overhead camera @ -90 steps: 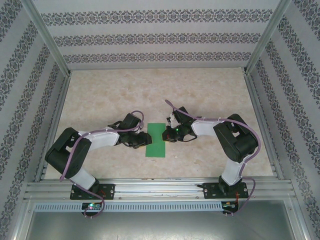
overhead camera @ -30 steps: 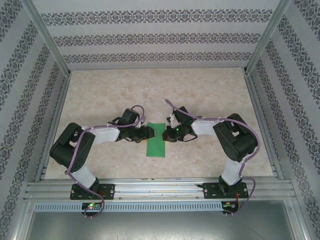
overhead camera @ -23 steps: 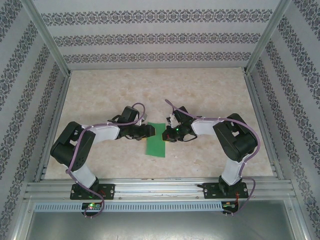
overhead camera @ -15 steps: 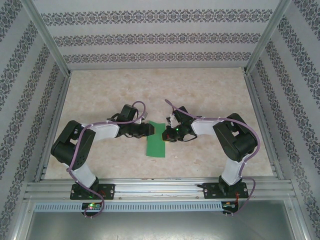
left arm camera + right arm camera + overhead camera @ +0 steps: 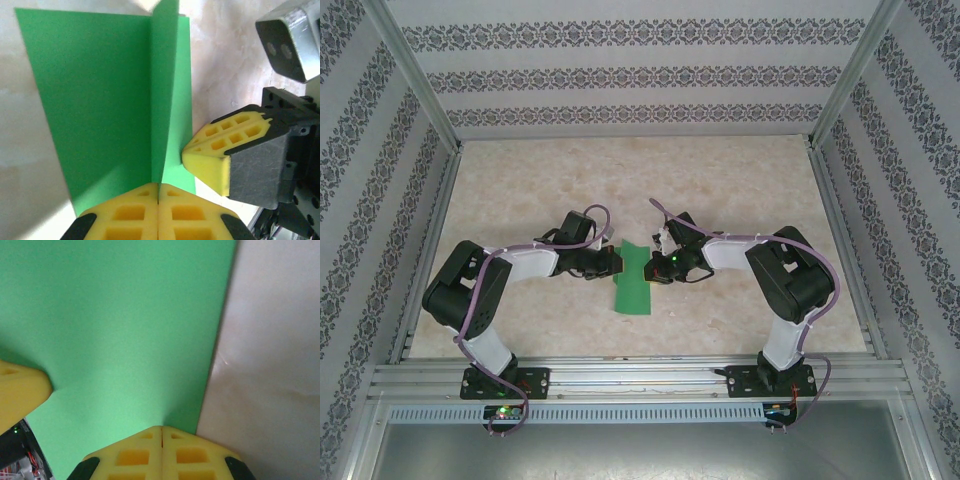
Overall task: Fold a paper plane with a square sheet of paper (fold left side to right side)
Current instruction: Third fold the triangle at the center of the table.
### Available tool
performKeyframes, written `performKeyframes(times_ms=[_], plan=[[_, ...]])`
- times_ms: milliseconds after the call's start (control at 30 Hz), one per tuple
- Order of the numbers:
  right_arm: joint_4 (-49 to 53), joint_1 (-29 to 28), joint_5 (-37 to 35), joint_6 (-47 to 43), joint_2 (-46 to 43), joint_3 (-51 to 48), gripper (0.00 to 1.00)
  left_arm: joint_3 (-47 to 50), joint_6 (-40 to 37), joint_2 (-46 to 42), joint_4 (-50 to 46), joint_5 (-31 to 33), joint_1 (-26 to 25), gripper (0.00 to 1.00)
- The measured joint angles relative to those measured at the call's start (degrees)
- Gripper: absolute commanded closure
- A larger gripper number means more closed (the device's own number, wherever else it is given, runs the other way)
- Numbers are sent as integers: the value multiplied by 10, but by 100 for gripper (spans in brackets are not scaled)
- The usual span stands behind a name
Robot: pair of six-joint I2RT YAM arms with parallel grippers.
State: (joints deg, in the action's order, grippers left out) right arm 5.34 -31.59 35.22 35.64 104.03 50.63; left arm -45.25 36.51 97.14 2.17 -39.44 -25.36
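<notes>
The square sheet of paper point(image 5: 635, 288) lies bright green on the table between both arms, looking like a narrow upright rectangle. My left gripper point(image 5: 615, 262) is at its upper left edge. In the left wrist view a flap of the sheet point(image 5: 164, 90) stands upright and runs into the seam of my left gripper point(image 5: 159, 186), which is shut on it. My right gripper point(image 5: 656, 268) is shut, its tips point(image 5: 161, 429) resting on the sheet point(image 5: 125, 325) near its right edge. One right fingertip point(image 5: 215, 150) sits on the paper close to the raised flap. The paper plane is not folded yet.
The marble-patterned table point(image 5: 720, 190) stretches open behind and beside the paper. Patterned walls and aluminium posts point(image 5: 415, 80) enclose it, with a metal rail point(image 5: 640, 375) along the near edge. The two grippers are only a few centimetres apart.
My left gripper has shut on the sheet's left flap, which now stands up off the table. The right gripper has stayed shut in the same spot on the paper.
</notes>
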Motion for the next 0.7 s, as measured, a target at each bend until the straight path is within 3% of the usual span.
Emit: performKeyframes(times_ms=[200,433,533,700], plan=[[5,4,-38,-21,-61,-7,67,20,33,-2,12,0,0,95],[-4,-8,-114,-79,-241,-81,51,32,76,-5,35,-2,0,95],[-10,-49,-158,-115,-314,-123,46,32,89,-5,39,-6,0,95],[-21,-167,-244,-183,-374,-171,41,33,106,-5,45,-10,0,95]])
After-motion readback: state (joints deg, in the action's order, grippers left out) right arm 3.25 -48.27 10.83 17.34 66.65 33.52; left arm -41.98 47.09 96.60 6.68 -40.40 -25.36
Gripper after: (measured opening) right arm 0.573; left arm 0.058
